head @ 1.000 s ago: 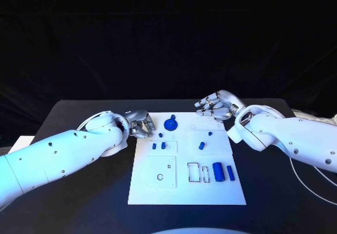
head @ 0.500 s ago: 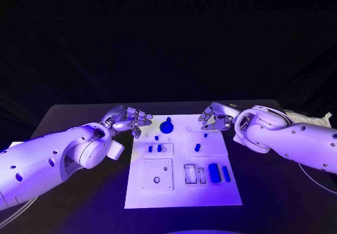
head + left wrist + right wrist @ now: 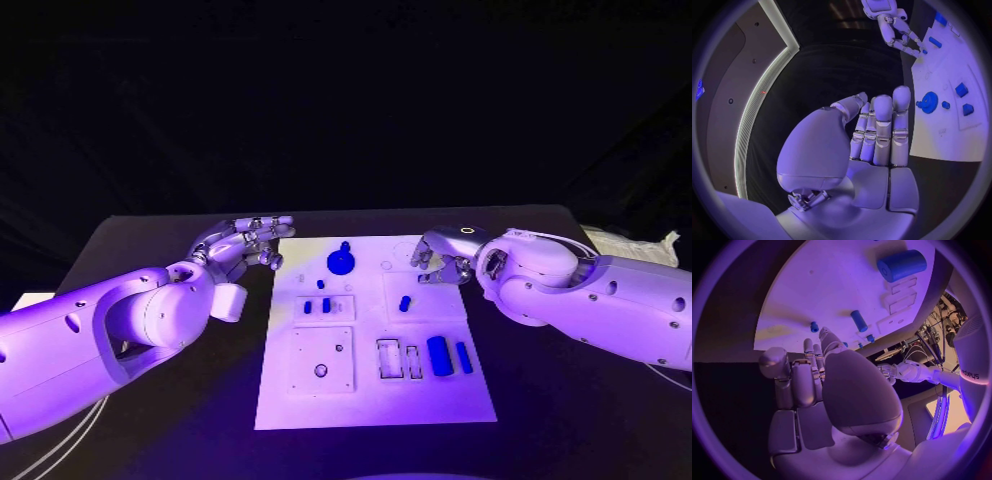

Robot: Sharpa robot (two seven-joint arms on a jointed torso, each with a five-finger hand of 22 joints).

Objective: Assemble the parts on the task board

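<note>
The black table carries everything I see from the head camera. In its middle lies the white task board, a flat plate with recessed outlines. My left arm reaches in to the board's far left corner; my right arm reaches in to its right edge. The left hand sits over the table just beside the board's far left corner, fingers extended side by side and grasping nothing, as its wrist camera confirms. The right hand hovers over the board's far right area with fingers loosely bent; I see nothing held in it, yet I cannot tell whether it is released or clenched. The blue parts follow by size. A round gear-like part stands near the board's far edge. A thick cylinder and a slimmer bar lie side by side near the right edge. A short peg lies at mid-board, near the right hand. Two small blocks sit together left of centre.
</note>
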